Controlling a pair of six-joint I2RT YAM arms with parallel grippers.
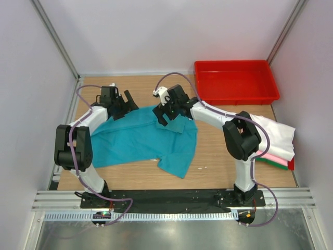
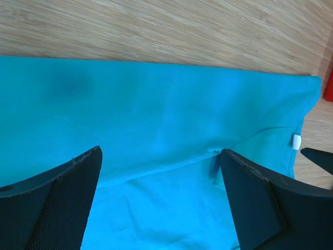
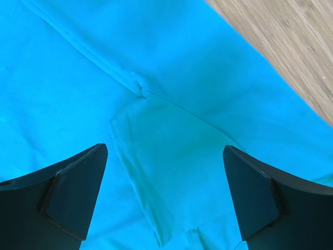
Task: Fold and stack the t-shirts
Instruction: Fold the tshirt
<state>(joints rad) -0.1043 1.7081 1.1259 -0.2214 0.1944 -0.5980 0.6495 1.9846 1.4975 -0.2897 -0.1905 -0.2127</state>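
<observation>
A teal t-shirt (image 1: 143, 140) lies partly folded and rumpled across the middle of the table. My left gripper (image 1: 120, 105) hovers over its far left edge, open, with only teal cloth (image 2: 156, 109) showing between its fingers (image 2: 57, 200). A small white neck label (image 2: 296, 141) shows near its right finger. My right gripper (image 1: 167, 112) is over the shirt's far right part, open above a folded sleeve flap (image 3: 171, 172), holding nothing. White (image 1: 273, 134), pink (image 1: 270, 154) and green (image 1: 277, 162) folded t-shirts are stacked at the table's right edge, beside the right arm.
A red plastic tray (image 1: 235, 94) stands at the back right corner. Bare wood table (image 1: 218, 166) shows in front of the teal shirt and along the far edge (image 2: 156, 31). Grey walls close in on both sides.
</observation>
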